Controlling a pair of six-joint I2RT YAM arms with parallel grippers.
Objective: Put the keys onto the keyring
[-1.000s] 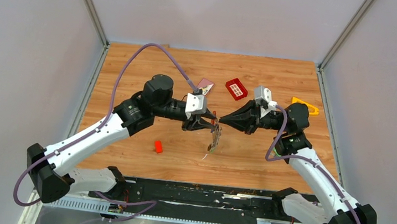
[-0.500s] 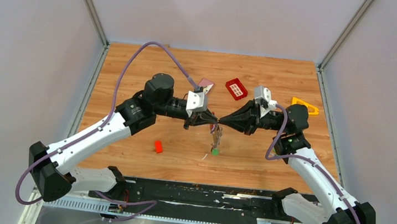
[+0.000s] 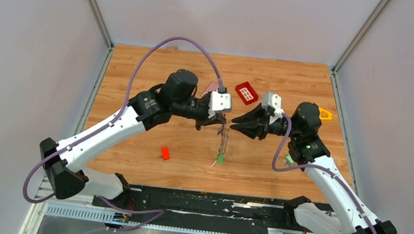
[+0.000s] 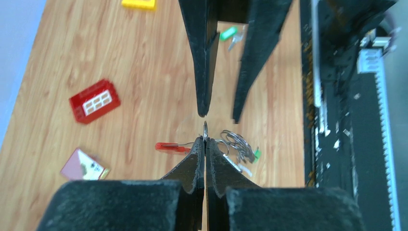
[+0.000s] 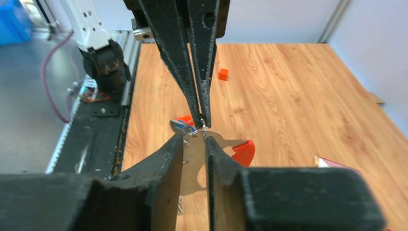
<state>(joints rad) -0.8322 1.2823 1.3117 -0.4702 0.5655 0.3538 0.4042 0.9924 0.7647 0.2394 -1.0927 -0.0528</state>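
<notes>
Left gripper (image 3: 220, 120) is pinched tight on the small metal keyring with a green-headed key (image 3: 222, 145), which dangles toward 6 o'clock. Right gripper (image 3: 238, 124), at its 3 o'clock, has jaws slightly apart, just off the ring.

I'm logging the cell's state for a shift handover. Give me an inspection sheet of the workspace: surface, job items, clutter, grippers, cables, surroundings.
Surface: wooden table; nothing spilled seen.
Job's things: keyring hangs from the left gripper, with a green-headed key low in the bunch; a loose green key lies near the right arm.
Clutter: red gridded tray, small red block, pink card, yellow triangle.
Grippers: left gripper shut on the keyring's ring; right gripper open, tips just short of it.
Cables: purple cable arcs over the left arm; no snag seen.
Surroundings: pale walls on three sides.
</notes>
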